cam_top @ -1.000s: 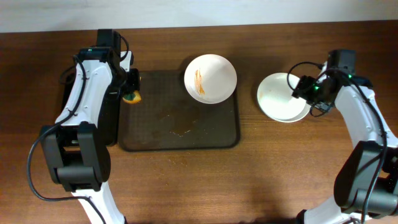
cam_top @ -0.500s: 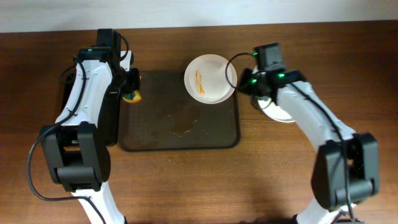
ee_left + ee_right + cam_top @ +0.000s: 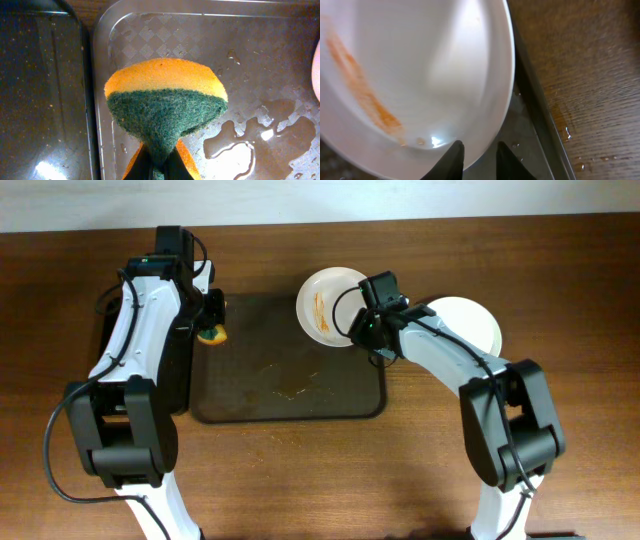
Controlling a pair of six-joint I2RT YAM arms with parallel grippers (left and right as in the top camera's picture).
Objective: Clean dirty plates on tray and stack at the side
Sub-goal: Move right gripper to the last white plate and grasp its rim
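Observation:
A white plate (image 3: pixel 322 305) with an orange-brown sauce streak lies at the far right corner of the dark brown tray (image 3: pixel 250 395). My right gripper (image 3: pixel 362 330) straddles its right rim: in the right wrist view one finger sits inside the plate (image 3: pixel 420 75), the other over the tray (image 3: pixel 532 135), and the gripper (image 3: pixel 479 156) is closed in on the rim. A clean white plate (image 3: pixel 468 323) rests on the table to the right of the tray. My left gripper (image 3: pixel 160 170) is shut on an orange-and-green sponge (image 3: pixel 165 100), held over the tray's far left corner (image 3: pixel 211 335).
A black bin (image 3: pixel 182 385) stands against the tray's left side, also seen in the left wrist view (image 3: pixel 40 90). Water pools on the tray floor (image 3: pixel 240 150), with drops on the wooden table (image 3: pixel 570 135) beside the tray rim.
My right arm swung left from the clean plate at the side to the dirty plate's rim, and its jaws narrowed from wide open. The left arm and sponge stayed put.

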